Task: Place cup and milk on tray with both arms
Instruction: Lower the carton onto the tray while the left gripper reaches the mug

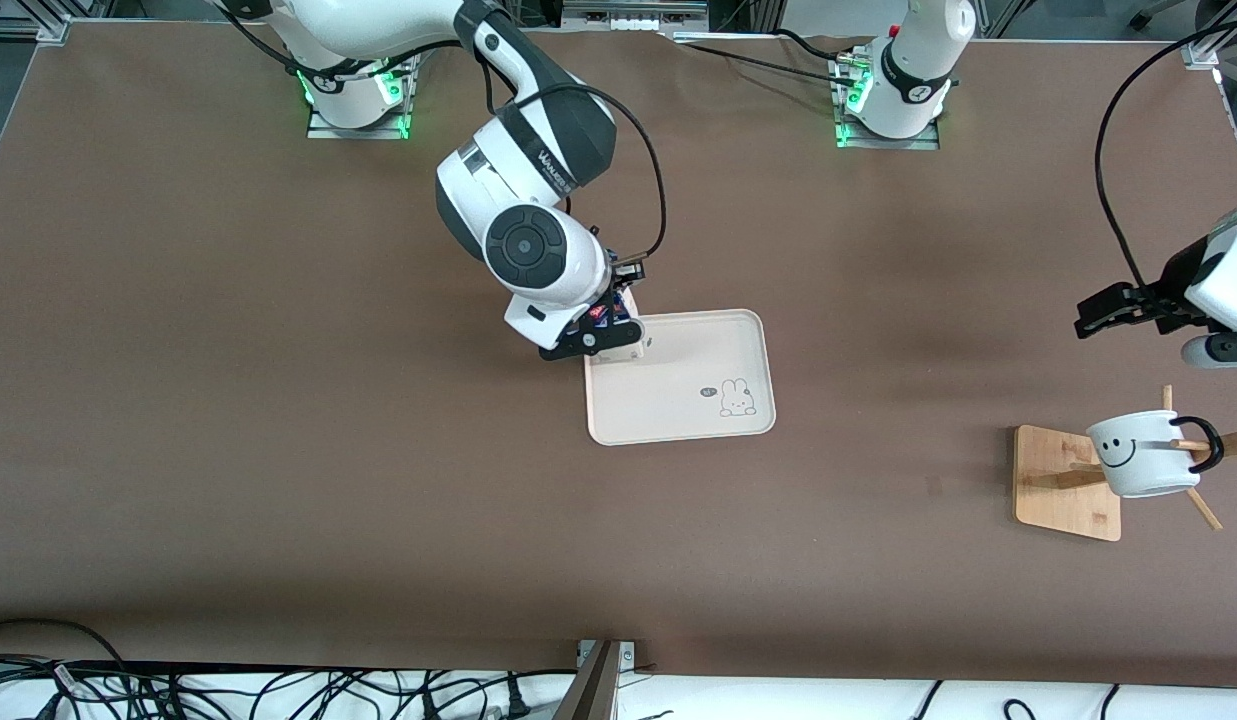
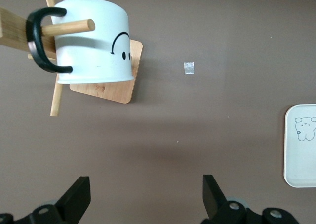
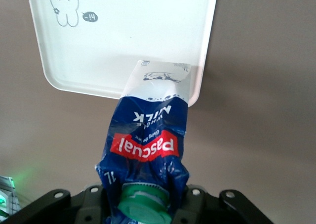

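Observation:
My right gripper is shut on the top of the milk carton, which it holds upright over the tray's corner nearest the right arm's base. In the right wrist view the carton shows its blue top and green cap between my right gripper's fingers, with its base at the tray's corner. I cannot tell whether it touches the tray. The white smiley cup hangs by its black handle on a wooden rack peg. My left gripper is open and empty above the table beside the rack. The left wrist view shows the cup ahead of my left gripper.
The wooden rack base with slanted pegs stands at the left arm's end of the table, and shows under the cup in the left wrist view. A small scrap of tape lies on the brown table between rack and tray.

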Action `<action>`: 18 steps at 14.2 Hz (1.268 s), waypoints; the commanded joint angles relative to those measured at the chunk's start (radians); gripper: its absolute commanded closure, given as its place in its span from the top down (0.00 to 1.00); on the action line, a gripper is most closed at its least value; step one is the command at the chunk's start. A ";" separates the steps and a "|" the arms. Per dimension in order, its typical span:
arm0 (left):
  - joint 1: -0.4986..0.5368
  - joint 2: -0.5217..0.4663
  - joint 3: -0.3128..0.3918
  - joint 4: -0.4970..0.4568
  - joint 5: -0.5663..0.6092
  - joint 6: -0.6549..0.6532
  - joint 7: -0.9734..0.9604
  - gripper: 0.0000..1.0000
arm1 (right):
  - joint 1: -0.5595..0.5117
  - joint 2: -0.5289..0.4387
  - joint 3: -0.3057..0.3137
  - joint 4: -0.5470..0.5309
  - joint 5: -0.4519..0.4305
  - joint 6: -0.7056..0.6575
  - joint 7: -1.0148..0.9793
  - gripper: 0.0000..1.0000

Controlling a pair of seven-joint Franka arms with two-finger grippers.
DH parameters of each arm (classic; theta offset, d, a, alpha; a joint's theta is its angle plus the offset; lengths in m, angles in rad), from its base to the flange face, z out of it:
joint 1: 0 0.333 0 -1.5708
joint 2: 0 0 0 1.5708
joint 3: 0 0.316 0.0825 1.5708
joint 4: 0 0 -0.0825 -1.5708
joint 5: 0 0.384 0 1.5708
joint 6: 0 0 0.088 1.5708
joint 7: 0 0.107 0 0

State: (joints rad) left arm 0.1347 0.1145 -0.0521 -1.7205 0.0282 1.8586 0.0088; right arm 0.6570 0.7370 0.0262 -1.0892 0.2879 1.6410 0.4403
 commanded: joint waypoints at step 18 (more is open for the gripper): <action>0.068 -0.124 -0.017 -0.561 0.217 0.896 0.016 1.00 | -0.002 0.068 -0.008 0.015 0.007 0.108 -0.063 0.42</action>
State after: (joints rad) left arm 0.1874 0.0269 -0.0636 -2.2486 0.2213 2.7482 0.0152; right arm 0.6555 0.7977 0.0154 -1.0892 0.2878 1.7755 0.3871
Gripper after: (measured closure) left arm 0.000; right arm 0.577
